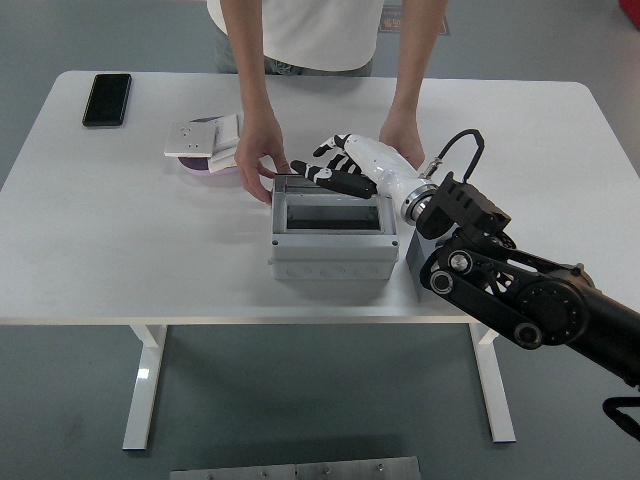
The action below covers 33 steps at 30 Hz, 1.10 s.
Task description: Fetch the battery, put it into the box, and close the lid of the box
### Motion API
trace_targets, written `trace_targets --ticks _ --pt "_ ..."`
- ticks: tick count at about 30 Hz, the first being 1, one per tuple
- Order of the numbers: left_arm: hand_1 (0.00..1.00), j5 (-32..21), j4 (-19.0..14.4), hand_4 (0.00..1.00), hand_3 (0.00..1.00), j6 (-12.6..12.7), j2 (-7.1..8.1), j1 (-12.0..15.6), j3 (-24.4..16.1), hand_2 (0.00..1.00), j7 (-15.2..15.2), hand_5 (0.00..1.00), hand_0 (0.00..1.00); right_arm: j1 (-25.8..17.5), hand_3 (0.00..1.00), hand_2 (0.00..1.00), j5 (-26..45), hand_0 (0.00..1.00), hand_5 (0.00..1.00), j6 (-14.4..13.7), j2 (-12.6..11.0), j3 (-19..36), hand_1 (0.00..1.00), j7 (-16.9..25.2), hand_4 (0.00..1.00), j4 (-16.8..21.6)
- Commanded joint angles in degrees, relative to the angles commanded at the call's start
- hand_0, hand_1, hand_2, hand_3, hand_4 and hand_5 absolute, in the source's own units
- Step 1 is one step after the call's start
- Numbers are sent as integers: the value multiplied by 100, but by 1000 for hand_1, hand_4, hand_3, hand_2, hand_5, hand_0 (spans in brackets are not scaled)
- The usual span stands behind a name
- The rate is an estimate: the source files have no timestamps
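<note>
You have the white counter (120,250) filling most of the view, with a person (300,30) in a white top standing at its far side; the black right arm (520,290) comes in from the lower right and reaches over the middle of the counter.

The grey box (333,232) sits at the centre, its body facing you; through the top you can see a dark interior, and whether the battery lies in there you cannot tell; a dark grey block (412,255) stands just beside the box on its right, partly behind the arm.

The person's hands rest at the box's far corners: one hand (262,155) touches the far left corner, the other hand (402,138) is near the far right, behind the robot's wrist.

Your right robot hand (345,165), white with black fingers (322,172), hangs over the box's far edge with its fingers partly closed, grasping nothing; the fingertips lie at the rim, though contact is hard to judge.

Far left you have a black phone (106,98); nearer, a white switch plate (196,137) lies on a pink dish (200,165); no writing is readable.
</note>
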Motion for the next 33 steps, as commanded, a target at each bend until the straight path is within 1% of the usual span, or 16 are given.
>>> trace_targets --ticks 4,6,16,17,22,25,28,29,33 --pt "740 -22 1 402 562 2 -2 5 11 600 -7 2 608 -48 735 597 -34 523 998 102 10 -24 554 -95 934 45" --pt "740 -27 2 403 562 -1 -4 3 16 600 -8 2 608 -76 733 603 -45 508 998 112 24 -37 551 -106 934 36" --pt "739 -2 4 402 561 -3 -25 4 5 600 1 2 608 -267 731 603 -269 500 998 -16 115 -29 548 -74 937 -18" --pt "739 4 4 403 561 -1 -27 7 1 599 5 2 607 -273 732 607 -296 513 998 -20 107 17 550 -94 936 -13" --pt "739 13 3 403 561 6 -27 23 -11 599 13 2 607 -286 732 607 -431 513 998 17 2 411 550 -220 936 79" --pt "738 1 4 403 561 8 -31 32 -6 598 7 2 607 -334 730 608 -404 526 998 -12 -93 744 562 -186 930 148" --pt "738 -25 4 403 561 10 -39 44 8 598 -3 2 607 -455 730 608 -232 526 998 -144 -216 1128 562 29 930 212" --pt "738 -32 4 403 560 10 -40 46 11 599 -5 2 607 -491 730 607 -174 542 998 -186 -243 1222 588 96 926 221" --pt "738 -64 7 403 560 8 -46 56 23 599 -16 2 607 -738 730 607 245 542 998 -408 -354 1720 588 539 926 218"
